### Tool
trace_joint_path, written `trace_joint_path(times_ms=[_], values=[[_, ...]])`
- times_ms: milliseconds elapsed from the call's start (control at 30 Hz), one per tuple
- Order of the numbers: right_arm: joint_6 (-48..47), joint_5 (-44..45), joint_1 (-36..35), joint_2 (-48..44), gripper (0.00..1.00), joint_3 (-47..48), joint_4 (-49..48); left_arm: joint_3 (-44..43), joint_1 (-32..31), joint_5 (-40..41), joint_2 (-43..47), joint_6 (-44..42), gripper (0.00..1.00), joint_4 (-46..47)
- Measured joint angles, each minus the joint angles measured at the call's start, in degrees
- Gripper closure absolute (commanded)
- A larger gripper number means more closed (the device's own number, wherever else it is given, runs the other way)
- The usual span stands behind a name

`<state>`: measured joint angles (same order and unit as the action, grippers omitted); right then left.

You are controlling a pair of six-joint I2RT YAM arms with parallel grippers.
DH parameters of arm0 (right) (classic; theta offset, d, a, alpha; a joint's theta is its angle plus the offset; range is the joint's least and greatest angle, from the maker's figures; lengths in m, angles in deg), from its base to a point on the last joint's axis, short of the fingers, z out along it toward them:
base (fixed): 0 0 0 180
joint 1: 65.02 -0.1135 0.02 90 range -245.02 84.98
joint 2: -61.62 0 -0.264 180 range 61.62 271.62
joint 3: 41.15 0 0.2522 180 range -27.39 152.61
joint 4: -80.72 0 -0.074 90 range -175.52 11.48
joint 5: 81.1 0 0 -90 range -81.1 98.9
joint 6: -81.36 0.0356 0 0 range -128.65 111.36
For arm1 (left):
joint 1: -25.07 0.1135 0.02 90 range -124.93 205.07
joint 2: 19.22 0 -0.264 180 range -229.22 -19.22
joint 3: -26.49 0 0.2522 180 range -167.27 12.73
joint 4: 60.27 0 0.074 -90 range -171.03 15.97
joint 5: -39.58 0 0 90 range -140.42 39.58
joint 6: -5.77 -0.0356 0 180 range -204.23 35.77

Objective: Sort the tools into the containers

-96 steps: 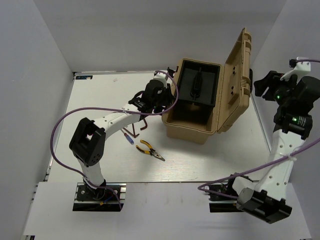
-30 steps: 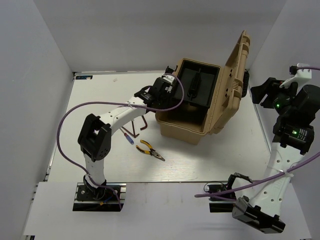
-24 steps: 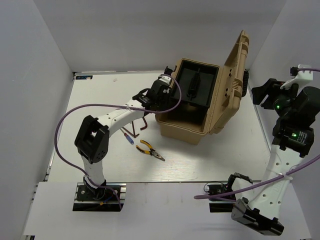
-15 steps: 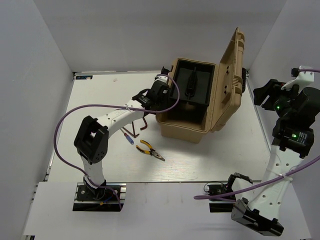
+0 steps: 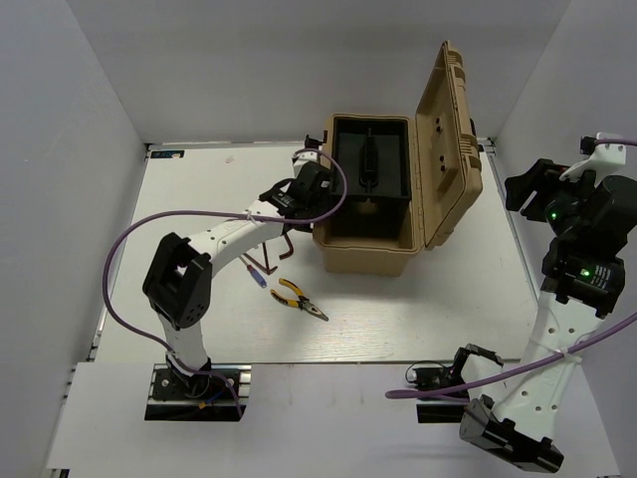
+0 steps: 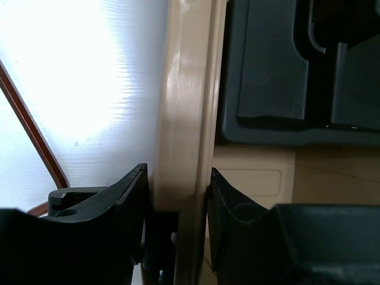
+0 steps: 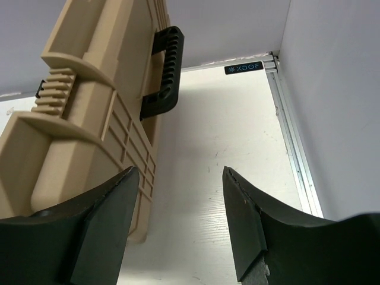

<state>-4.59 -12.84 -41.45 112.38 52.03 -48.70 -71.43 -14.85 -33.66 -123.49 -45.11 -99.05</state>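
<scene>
Several tools (image 5: 258,275), pliers (image 5: 299,299) among them, lie on the tabletop (image 5: 199,199) at seven o'clock from the toolbox (image 5: 363,254). Left jaws are clamped on its wall; right jaws gape empty. Dragging should be kept slow and level.

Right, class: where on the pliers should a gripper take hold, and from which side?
Take the pliers across both yellow handles, just behind the pivot, straight down from above. They lie flat on the table, nose toward the near right, so fingers closing crosswise to the handles should hold steadiest. The open right gripper is free; the left gripper clamps the box wall.
</scene>
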Motion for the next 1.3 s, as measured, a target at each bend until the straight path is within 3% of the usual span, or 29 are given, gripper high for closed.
trace_joint_path(times_ms=[533,567,700,833,1033,1300], values=[[-0.15,-0.09,0.0,-0.72,0.35,-0.02,0.44,0.0,0.96,-0.31,-0.02,4.13,0.99,0.15],[-0.13,-0.15,0.0,-0.81,0.35,-0.04,0.44,-0.02,0.96,-0.35,-0.02,4.17,0.96,0.15],[-0.13,-0.68,0.0,-0.92,0.35,-0.09,0.59,-0.13,1.11,-0.74,-0.07,4.26,0.67,0.07],[-0.15,-0.94,0.0,-0.94,0.35,-0.13,0.83,-0.13,1.14,-0.81,-0.07,4.39,0.48,0.11],[-0.17,-1.11,0.0,-1.31,0.35,-0.13,0.94,0.09,2.4,-1.49,-0.28,8.48,0.3,1.46],[-0.13,-1.53,0.0,-1.6,0.35,-0.13,1.31,-1.79,3.06,-3.69,-0.48,8.76,0.24,0.48]])
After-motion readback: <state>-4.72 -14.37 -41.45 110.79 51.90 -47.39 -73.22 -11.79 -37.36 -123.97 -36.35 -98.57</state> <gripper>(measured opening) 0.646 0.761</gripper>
